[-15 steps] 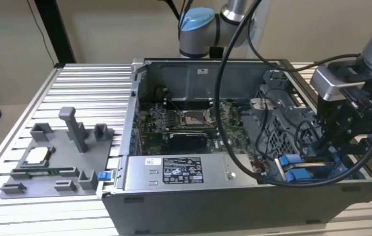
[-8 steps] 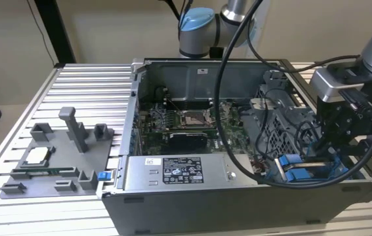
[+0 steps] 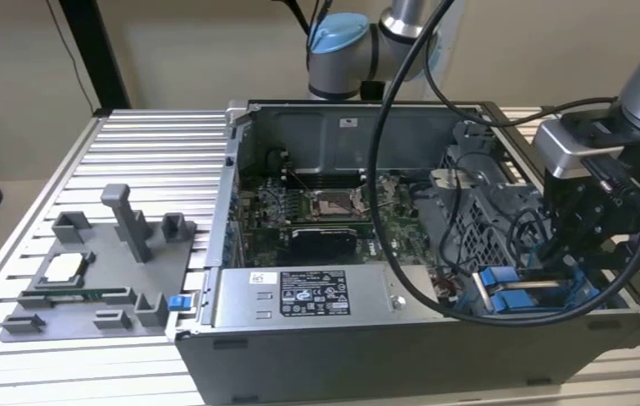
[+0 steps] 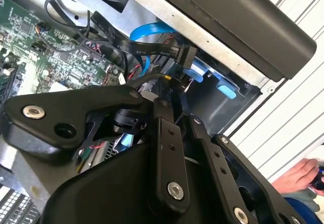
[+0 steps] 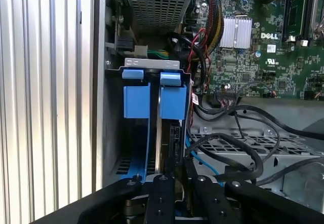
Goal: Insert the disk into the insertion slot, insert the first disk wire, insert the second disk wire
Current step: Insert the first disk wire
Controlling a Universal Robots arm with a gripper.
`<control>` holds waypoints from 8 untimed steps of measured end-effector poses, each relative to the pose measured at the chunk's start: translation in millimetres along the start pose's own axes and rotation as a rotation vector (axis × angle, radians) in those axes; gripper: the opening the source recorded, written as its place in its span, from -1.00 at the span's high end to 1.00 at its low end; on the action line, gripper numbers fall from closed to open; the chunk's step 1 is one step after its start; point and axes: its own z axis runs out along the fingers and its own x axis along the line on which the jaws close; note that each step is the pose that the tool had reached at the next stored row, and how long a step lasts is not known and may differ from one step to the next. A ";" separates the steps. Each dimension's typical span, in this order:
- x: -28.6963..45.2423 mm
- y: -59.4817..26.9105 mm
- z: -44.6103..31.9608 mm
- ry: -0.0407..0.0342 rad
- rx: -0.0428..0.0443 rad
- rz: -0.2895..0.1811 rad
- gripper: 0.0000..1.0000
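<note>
The gripper (image 3: 566, 254) hangs in the lower right of the exterior view, reaching down into the open computer case (image 3: 353, 364) at its drive bay. The claw is shut or nearly shut, but I cannot tell whether it is holding anything, because its own black linkage blocks the sight. The disk (image 3: 509, 292) sits in its slot just beside the gripper, and its blue carrier tabs stand side by side, as the first wrist view (image 5: 172, 102) shows them. In the second wrist view a black flat cable (image 4: 152, 49) ends in a plug just ahead of the gripper (image 4: 169, 89), near a looping blue cable (image 4: 152, 29), and a person's hand (image 4: 298, 176) rests outside the case. The grey power-supply box (image 3: 297, 296) lies at lower centre of the exterior view. The motherboard (image 3: 320, 216) is mid-frame, and a grey fixture plate (image 3: 72, 296) sits at lower left on the slatted table (image 3: 150, 144).
</note>
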 end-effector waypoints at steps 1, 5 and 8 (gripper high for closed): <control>-0.1 0.0 0.2 -0.0003 0.0001 0.001 1.00; -0.8 0.1 0.4 -0.0002 0.0006 0.004 1.00; -1.4 0.2 0.6 0.0000 0.0008 0.008 1.00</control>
